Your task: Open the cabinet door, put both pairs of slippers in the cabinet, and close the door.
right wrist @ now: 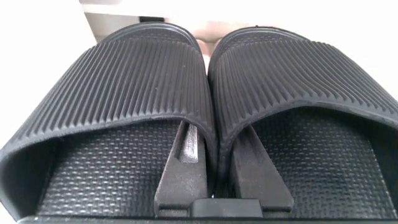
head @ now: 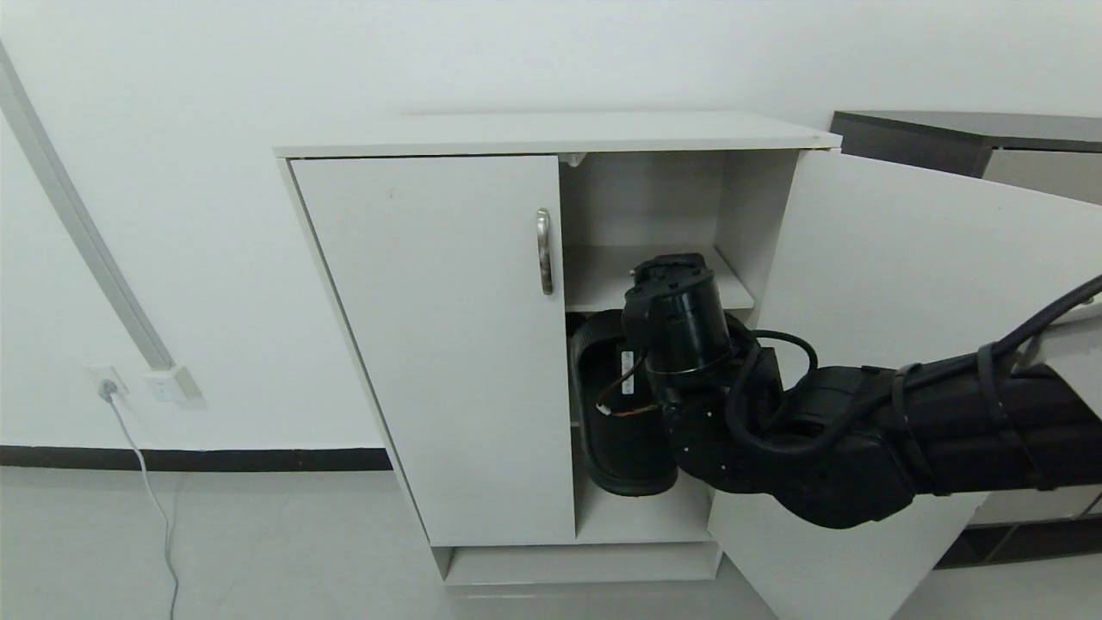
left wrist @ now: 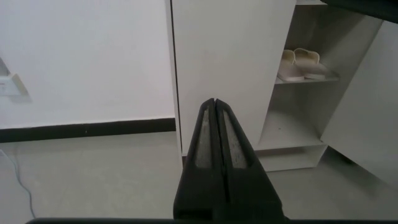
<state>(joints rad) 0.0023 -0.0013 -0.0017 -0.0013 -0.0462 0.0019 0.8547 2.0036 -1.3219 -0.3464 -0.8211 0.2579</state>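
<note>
Black ribbed rubber slippers: right gripper jaws are pinching the two inner strap walls together, with the pair hanging in front of the white wooden cabinet's open right side. Risk: one slipper working loose, or a sole catching the shut door. Left gripper jaws are pressing together, holding nothing.

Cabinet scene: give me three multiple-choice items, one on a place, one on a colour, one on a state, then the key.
1. Where does the light pair of slippers lie? A on the floor; B on a shelf inside the cabinet; C atop the cabinet.
2. What colour is the gripped pair in the right gripper? A black; B red; C white.
3. How does the right door stand? A shut; B open; C removed.
Key: 1 B, it rests on the shelf. 2 A, both ribbed straps are black. 3 B, it swings outward, baring the inside.
</note>
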